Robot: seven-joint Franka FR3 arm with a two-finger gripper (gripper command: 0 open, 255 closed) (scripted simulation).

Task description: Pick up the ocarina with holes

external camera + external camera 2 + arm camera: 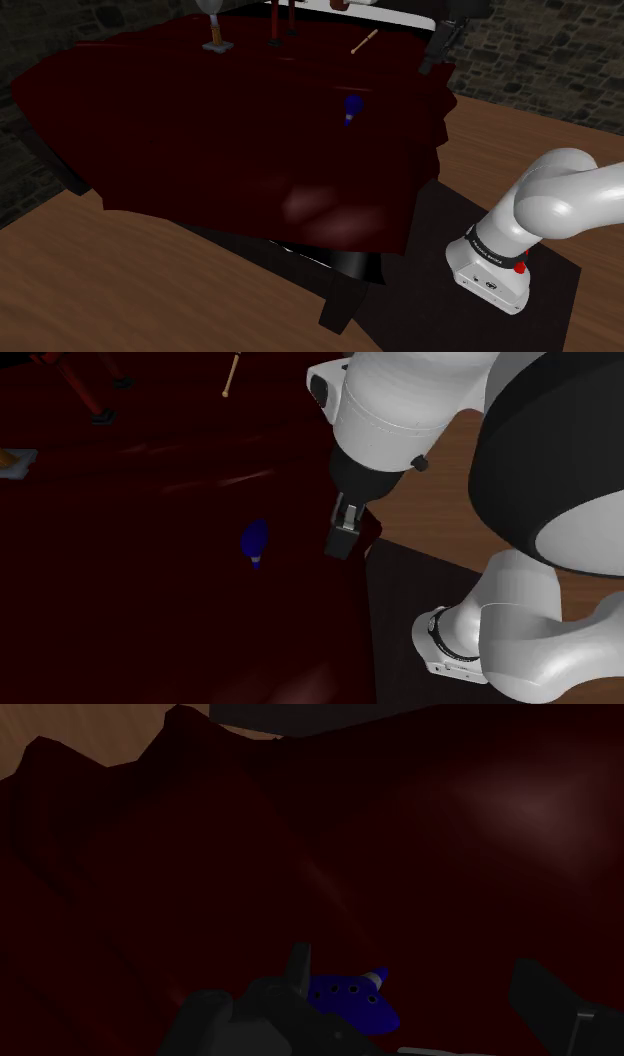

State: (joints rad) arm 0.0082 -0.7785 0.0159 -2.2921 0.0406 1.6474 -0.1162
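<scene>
While the blue ocarina [255, 540], its row of holes visible from the wrist camera, lies on the dark red cloth [150, 602] near the cloth's edge on the stand's side, we see the black gripper [343, 537] hanging just beside it and apart from it, fingers spread and empty. We judge the task barely begun: the hand is near its mark, but the descent, the closing on the ocarina and the lift all remain to be done.

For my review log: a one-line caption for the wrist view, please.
Blue ocarina, holes showing, lies on dark red cloth between the open jaws, not held.
</scene>
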